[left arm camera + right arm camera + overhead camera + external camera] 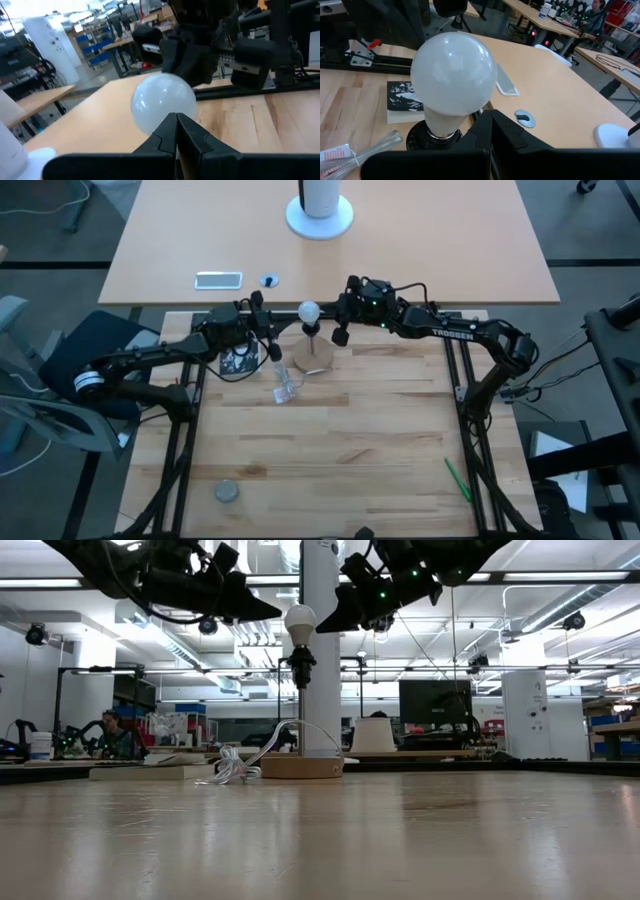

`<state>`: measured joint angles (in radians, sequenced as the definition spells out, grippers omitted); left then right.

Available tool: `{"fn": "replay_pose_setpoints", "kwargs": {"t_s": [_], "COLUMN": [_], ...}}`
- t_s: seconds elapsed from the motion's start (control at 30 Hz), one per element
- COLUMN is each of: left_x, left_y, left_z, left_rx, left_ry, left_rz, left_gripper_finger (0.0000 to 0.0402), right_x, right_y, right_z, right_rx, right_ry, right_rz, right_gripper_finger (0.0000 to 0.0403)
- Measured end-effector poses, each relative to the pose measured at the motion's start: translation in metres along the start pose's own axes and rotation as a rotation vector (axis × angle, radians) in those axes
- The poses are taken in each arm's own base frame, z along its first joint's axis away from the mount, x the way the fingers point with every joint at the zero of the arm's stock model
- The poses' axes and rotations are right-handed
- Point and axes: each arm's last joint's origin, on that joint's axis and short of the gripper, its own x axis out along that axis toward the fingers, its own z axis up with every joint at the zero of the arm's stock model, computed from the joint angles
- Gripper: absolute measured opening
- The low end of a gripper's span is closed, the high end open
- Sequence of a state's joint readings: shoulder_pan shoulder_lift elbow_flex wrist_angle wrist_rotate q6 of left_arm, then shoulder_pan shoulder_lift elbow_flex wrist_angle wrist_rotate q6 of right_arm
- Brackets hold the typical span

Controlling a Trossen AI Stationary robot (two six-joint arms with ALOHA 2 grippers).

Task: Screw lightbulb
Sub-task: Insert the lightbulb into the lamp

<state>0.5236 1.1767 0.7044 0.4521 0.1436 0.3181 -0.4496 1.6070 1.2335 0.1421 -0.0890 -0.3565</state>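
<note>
Apparently the job is close to finished, judging by where the lightbulb (309,311) sits: it stands upright in a dark socket (427,136) on a stem rising from a round wooden lamp base (313,358), upper centre of the high view, and neither arm holds it. Nearest the viewer in that view, at the lower part of the frame, a small grey round object (227,492) lies lower left on the bench (350,450), and a green stick-like item (457,479) lies lower right, both well apart from the lamp. Further up, a coiled clear cable (285,387) trails just beside the lamp base, with a dark printed card (237,361) to its left. The left end effector (270,340) hangs just left of the bulb with its fingers pressed together on nothing; the right end effector (339,330) hangs just right of the bulb, likewise closed and empty. In the right wrist view the bulb's neck meets the socket with little or no thread showing, so I judge it seated, though whether it is fully tight cannot be told; what may remain is a last check or simply backing away. Beyond, on the paler table, lie a phone (218,279) and a white round stand (320,218) at top centre.
</note>
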Motion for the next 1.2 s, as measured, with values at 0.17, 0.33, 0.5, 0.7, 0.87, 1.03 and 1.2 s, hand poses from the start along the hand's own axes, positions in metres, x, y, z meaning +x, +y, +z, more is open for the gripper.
{"fn": "replay_pose_setpoints", "kwargs": {"t_s": [0.17, 0.33, 0.5, 0.7, 0.87, 1.03, 1.2], "left_x": [0.007, 0.011, 0.014, 0.013, 0.013, 0.010, 0.003], "left_y": [0.001, 0.001, 0.000, 0.004, 0.005, 0.005, 0.005], "left_z": [-0.001, -0.005, -0.007, -0.008, -0.009, -0.006, -0.001], "left_rx": [0.031, 0.035, 0.028, 0.018, 0.016, 0.017, 0.005], "left_ry": [-0.041, -0.042, -0.045, -0.009, 0.012, 0.002, 0.009], "left_rz": [0.017, 0.018, 0.019, 0.108, 0.154, 0.145, 0.133], "left_gripper_finger": [0.0000, 0.0000, 0.0000, 0.0000, 0.0000, 0.0000, 0.0000], "right_x": [0.000, 0.000, 0.000, 0.000, 0.000, -0.002, -0.002], "right_y": [0.001, 0.002, 0.004, 0.007, 0.008, 0.008, 0.004], "right_z": [0.001, 0.001, 0.002, 0.003, 0.004, 0.004, 0.001], "right_rx": [0.002, 0.002, 0.003, 0.014, 0.035, 0.036, 0.029], "right_ry": [-0.006, -0.011, -0.018, -0.019, -0.022, -0.010, 0.041], "right_rz": [0.004, 0.018, 0.039, 0.055, 0.067, 0.042, -0.063], "right_gripper_finger": [0.0000, 0.0000, 0.0000, 0.0000, 0.0000, 0.0000, 0.0000]}}
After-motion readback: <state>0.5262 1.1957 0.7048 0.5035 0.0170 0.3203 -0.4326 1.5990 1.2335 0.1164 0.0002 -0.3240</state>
